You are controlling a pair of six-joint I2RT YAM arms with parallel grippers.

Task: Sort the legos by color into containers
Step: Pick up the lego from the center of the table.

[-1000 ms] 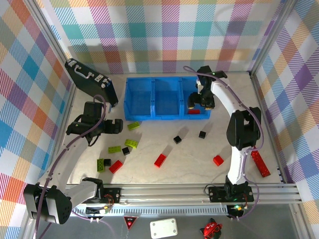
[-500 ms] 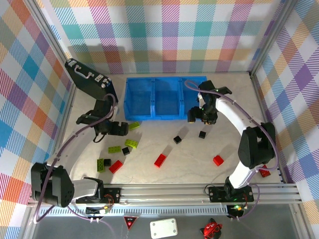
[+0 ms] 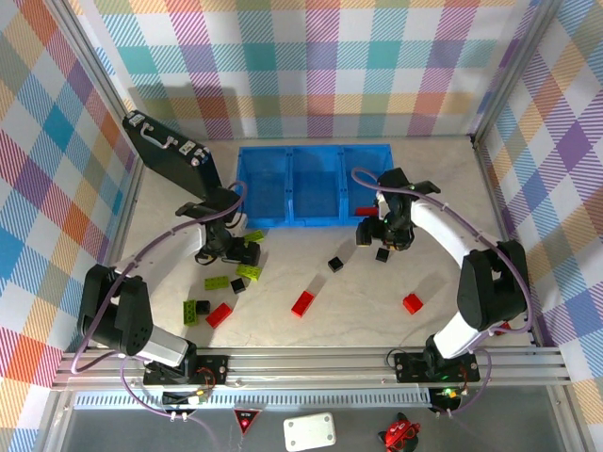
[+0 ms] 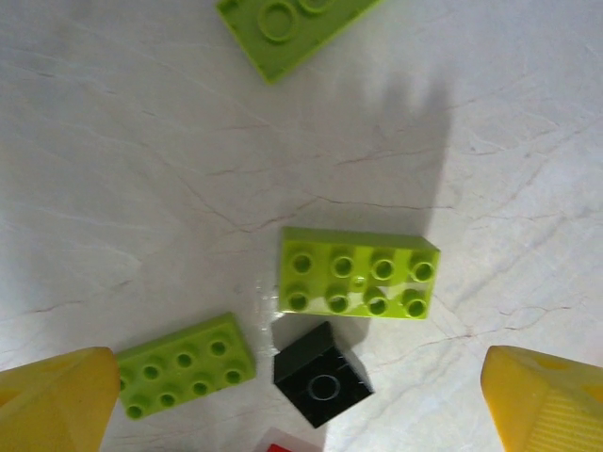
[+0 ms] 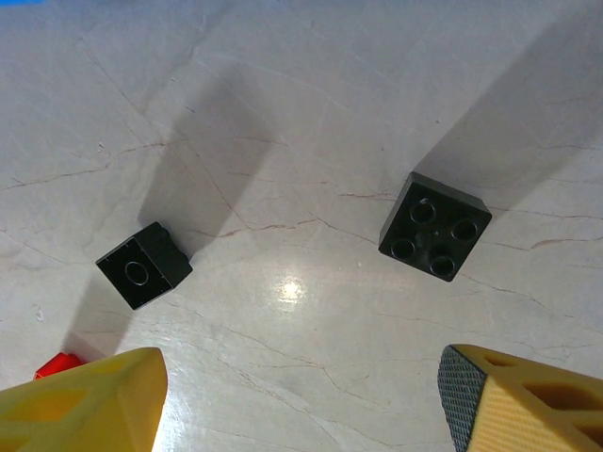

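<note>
Tray: the blue tray [image 3: 311, 151] stands at the far middle of the table, its three compartments side by side.
Sorted so far: one red brick [image 3: 366, 209] seems to lie at the near edge of the right compartment; I can make out nothing in the other two.
Left to sort: about ten legos [image 3: 302, 302] lie loose on the table on the near side of the tray. Lime and red ones are at the near left, black ones in the middle, and a red one at the near right.
Left arm: the left gripper [image 3: 226, 247] hovers by the tray's left end with its jaws spread wide and nothing between them. Below it are a lime eight-stud brick [image 4: 358, 273] and a small black brick [image 4: 323, 379].
Right arm: the right gripper [image 3: 382, 234] is also spread wide and carries nothing. It hangs over a black four-stud brick [image 5: 435, 226], with another black brick [image 5: 143, 266] off to the left.
Progress: barely begun, I'd judge; nearly every piece has yet to be picked up.
</note>
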